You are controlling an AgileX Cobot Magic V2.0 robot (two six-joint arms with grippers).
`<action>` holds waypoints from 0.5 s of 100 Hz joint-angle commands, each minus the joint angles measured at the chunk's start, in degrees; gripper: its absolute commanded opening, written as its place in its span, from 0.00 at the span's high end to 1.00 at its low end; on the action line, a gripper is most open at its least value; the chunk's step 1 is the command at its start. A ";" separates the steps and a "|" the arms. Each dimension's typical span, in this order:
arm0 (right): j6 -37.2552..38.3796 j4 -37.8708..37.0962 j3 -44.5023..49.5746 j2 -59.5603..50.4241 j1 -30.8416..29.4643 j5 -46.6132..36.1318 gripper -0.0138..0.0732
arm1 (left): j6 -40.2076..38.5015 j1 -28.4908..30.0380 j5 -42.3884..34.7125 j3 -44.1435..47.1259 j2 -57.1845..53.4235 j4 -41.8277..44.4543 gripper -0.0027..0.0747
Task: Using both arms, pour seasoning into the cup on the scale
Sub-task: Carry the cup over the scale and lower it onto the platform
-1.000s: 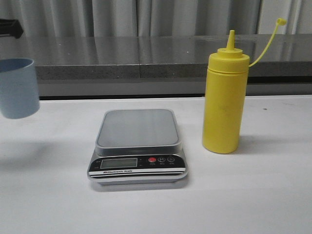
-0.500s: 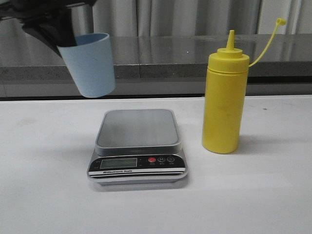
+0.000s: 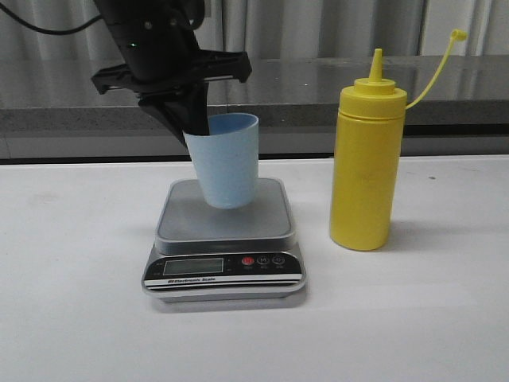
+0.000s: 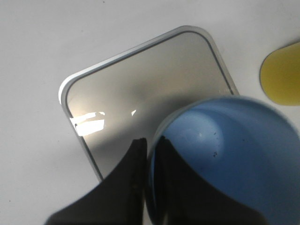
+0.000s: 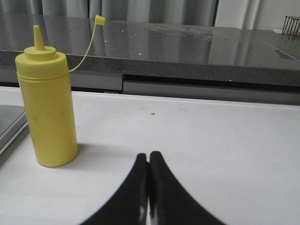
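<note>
Cup [image 3: 228, 160] is held by its rim in the left claw [image 3: 193, 119], tilted over the scale [image 3: 224, 239]. Right claw [image 5: 149, 161] is pressed shut, holding nothing.

Above the scale [image 3: 225, 231], the left end effector [image 3: 195, 127] and the cup [image 3: 227, 159] fill the room — the seasoning [image 3: 366, 167] stands as an obstacle to its right, while bare desk [image 3: 71, 263] lies open on its left and in front.
</note>
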 commanded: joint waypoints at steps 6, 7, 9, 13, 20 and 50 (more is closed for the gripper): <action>-0.30 -0.02 -1.23 -1.18 -0.31 -4.82 0.92 | -0.08 -0.64 -2.00 -2.07 -2.29 0.10 0.99; -0.30 -0.02 -1.23 -1.18 -0.31 -4.82 0.92 | -0.08 -0.64 -2.00 -2.07 -2.31 0.10 0.99; -0.30 -0.02 -1.23 -1.18 -0.31 -4.82 0.92 | -0.08 -0.64 -2.00 -2.07 -2.18 0.10 0.99; -0.30 -0.02 -1.23 -1.18 -0.31 -4.82 0.92 | -0.08 -0.64 -2.00 -2.07 -2.18 0.10 0.99; -0.30 -0.02 -1.23 -1.18 -0.31 -4.82 0.92 | -0.08 -0.64 -2.00 -2.07 -2.08 0.10 0.99; -0.30 -0.02 -1.23 -1.18 -0.31 -4.82 0.92 | -0.08 -0.64 -1.91 -2.07 -2.08 0.10 0.99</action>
